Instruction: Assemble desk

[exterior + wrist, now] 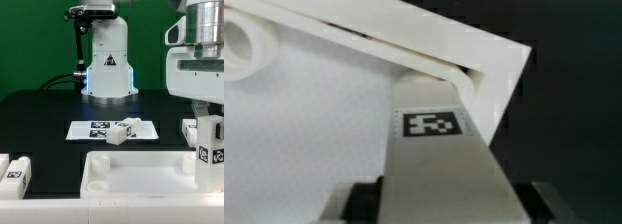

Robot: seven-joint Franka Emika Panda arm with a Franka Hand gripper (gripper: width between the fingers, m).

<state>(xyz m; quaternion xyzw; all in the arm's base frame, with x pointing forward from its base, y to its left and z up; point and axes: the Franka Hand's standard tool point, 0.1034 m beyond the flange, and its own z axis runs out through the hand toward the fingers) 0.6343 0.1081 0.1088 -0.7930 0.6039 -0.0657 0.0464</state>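
The white desk tabletop (110, 172) lies at the front of the black table, rim up. My gripper (207, 125) is shut on a white block leg (208, 168) with a square tag. It holds the leg upright over the tabletop's corner at the exterior view's right. In the wrist view the tagged leg (441, 140) runs from between my dark fingers (374, 200) to the rimmed corner of the tabletop (304, 130). Its far end meets the corner, and whether it is seated is hidden. A round socket (242, 45) shows elsewhere on the tabletop.
The marker board (85, 130) lies mid-table with a loose leg (122, 131) on it. Another leg (15, 172) lies at the exterior view's left, and one (187, 130) lies behind my gripper. The robot base (108, 60) is at the back.
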